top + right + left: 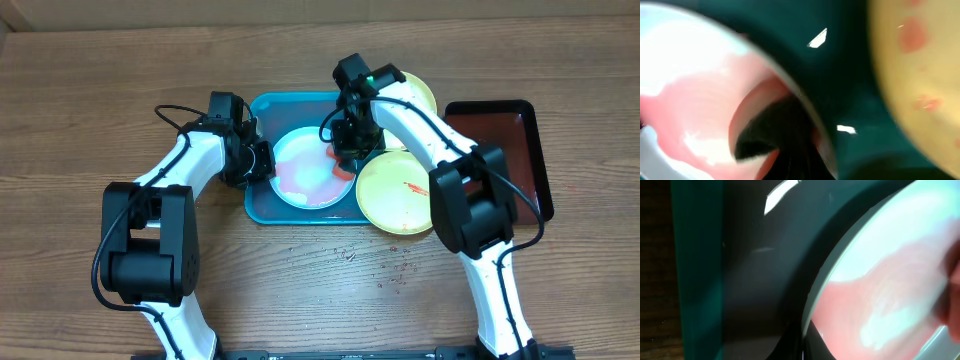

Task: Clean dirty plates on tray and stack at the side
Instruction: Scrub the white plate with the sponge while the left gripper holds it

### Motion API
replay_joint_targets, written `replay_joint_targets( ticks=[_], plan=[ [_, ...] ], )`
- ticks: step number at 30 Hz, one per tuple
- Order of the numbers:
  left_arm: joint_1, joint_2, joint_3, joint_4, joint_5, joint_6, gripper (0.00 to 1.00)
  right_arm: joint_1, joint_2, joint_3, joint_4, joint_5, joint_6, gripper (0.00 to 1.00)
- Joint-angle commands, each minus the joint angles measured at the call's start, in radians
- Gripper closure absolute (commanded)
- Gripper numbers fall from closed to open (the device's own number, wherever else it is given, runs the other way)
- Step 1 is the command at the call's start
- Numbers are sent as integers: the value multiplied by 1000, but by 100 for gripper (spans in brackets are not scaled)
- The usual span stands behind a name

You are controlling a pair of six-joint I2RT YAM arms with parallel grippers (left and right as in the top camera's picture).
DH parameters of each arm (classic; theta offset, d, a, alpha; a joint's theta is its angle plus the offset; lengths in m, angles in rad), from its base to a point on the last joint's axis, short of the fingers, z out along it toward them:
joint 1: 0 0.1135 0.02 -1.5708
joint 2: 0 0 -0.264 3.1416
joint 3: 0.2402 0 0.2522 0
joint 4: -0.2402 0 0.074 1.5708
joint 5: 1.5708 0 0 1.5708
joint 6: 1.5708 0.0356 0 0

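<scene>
- Left claw (264, 162), pressed together beside the pale plate (305, 150): hold that rim steady.
- Right claw (343, 160), pressed together: wipe the pink smear (293, 180) beneath it, staying inside the turquoise tray (262, 208).

The wooden table (80, 100) carries the turquoise tray (262, 208). Right of this tray lies a dark red tray (515, 130), and in front of it are small red specks (392, 278).

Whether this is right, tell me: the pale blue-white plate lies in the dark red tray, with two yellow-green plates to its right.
Wrong tray. The overhead view shows the pale blue-white plate lying in the turquoise tray, not the dark red tray. The near yellow-green plate and far yellow-green plate are to its right.
</scene>
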Motion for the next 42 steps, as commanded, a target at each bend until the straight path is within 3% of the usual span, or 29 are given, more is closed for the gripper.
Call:
replay_joint_targets(
  ticks=[1, 9, 14, 18, 33, 36, 42],
  plan=[
    [15, 20, -23, -6, -58, 19, 96, 71, 21, 8, -7, -34, -1, 96],
    [14, 20, -23, 6, -51, 18, 96, 181, 21, 8, 37, -32, 55, 96],
    [12, 20, -23, 33, -51, 19, 73, 177, 21, 8, 62, -32, 88, 96],
    [12, 20, -23, 58, -51, 20, 66, 176, 21, 8, 61, -32, 88, 96],
    [11, 20, -145, 174, -50, 19, 84, 176, 21, 8, 69, -32, 88, 96],
    [11, 20, -162, 177, -51, 20, 96, 176, 21, 8, 69, -32, 88, 96],
    [11, 19, -157, 189, -51, 20, 96, 156, 17, 28, 57, -41, 87, 96]
  ],
)
